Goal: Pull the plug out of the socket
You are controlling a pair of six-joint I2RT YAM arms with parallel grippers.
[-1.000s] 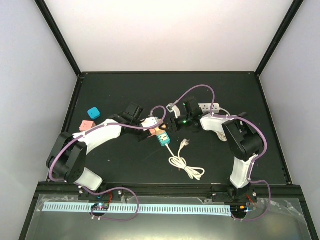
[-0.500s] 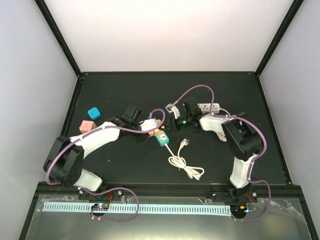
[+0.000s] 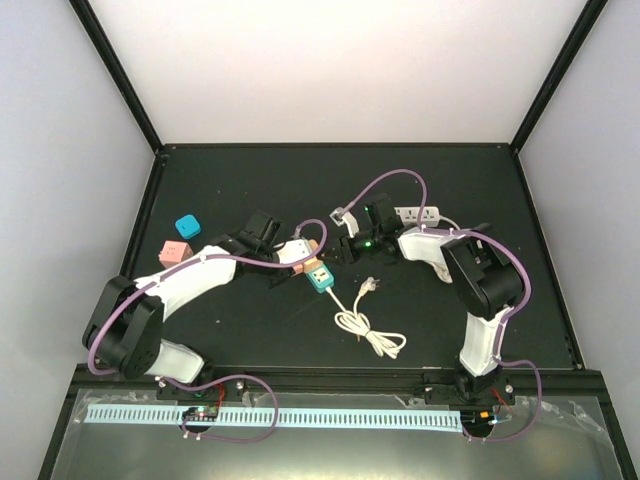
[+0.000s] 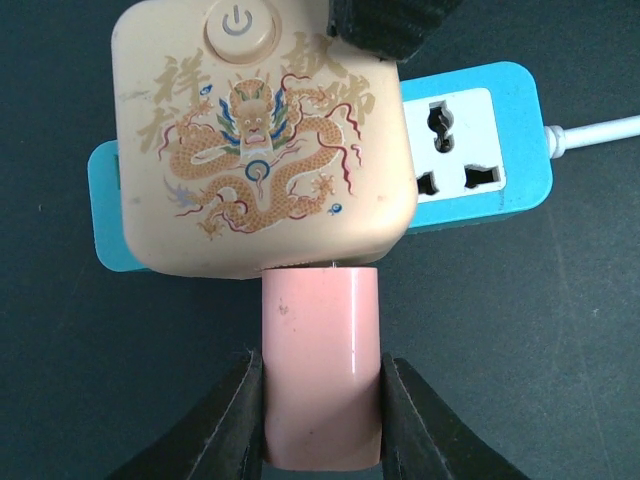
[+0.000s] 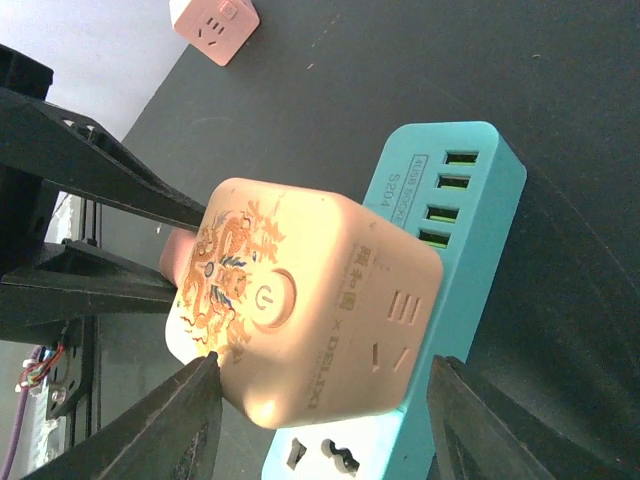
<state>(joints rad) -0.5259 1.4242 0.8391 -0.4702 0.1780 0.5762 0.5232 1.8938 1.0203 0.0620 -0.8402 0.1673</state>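
Jaws of the left gripper (image 4: 320,410) are clamping the pink plug (image 4: 320,385) by its two flat sides at the bottom centre of the left wrist view. The plug is sitting seated in the lower face of the cream dragon-print cube socket (image 4: 260,140), and that cube is itself resting on the teal power strip (image 4: 480,150). To do the pull well, the left gripper should be drawing straight back along the plug's own axis, without twisting. The cube should be braced meanwhile so that it is not lifting off the strip with the plug.

In the overhead view the left arm (image 3: 190,275) is reaching in a low arc from lower left toward the frame's centre. Further right, the right gripper (image 5: 325,375) is straddling the cube, one finger at each side; whether it is actually squeezing I cannot tell. The right arm (image 3: 470,270) is folding up from lower right, its wrist pointing leftward at the cube.
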